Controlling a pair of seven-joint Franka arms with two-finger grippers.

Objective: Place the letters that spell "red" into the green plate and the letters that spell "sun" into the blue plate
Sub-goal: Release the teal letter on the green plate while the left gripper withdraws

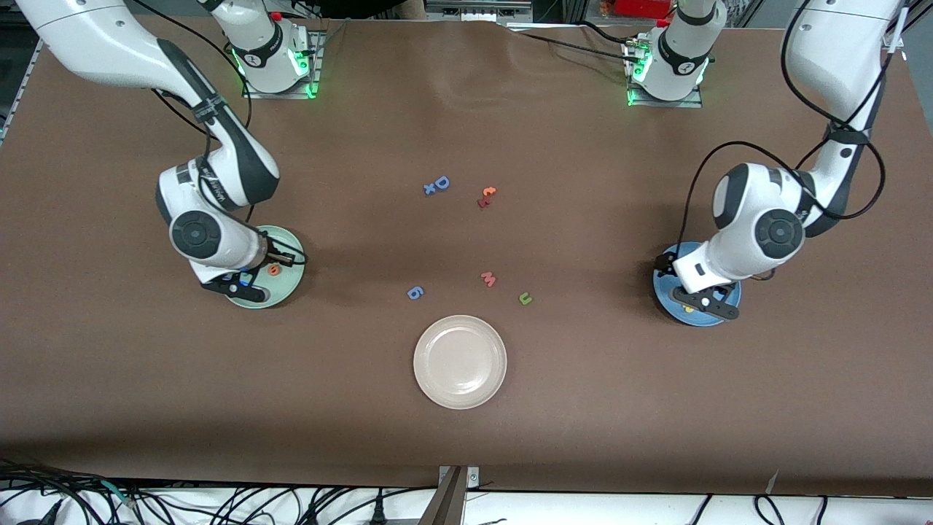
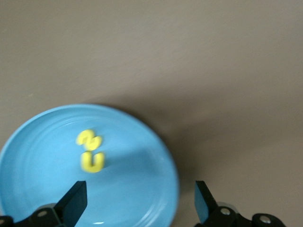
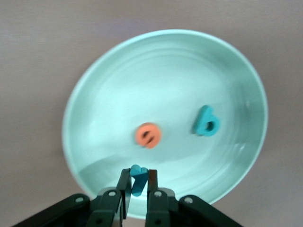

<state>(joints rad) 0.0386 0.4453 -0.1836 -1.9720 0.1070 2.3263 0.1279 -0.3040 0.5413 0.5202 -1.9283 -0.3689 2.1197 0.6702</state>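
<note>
1. Now the right gripper [image 3: 138, 182] hangs over the green plate [image 3: 113, 90], fingers pinching the r [image 3: 138, 178]; e [image 3: 148, 135] and d [image 3: 206, 121] lie inside. Release low, clear of both.
2. Left gripper [image 2: 140, 202], fingers wide, hovers over the blue plate [image 2: 38, 189] with s [image 2: 88, 139] and u [image 2: 93, 161]; the n [image 1: 525, 298] waits on the desk [image 1: 656, 408].

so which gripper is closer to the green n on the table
Left. The left gripper hangs open over the blue plate, closer to the green n than the green plate is. The right gripper, shut on the teal r, is over the green plate, farther off.
</note>
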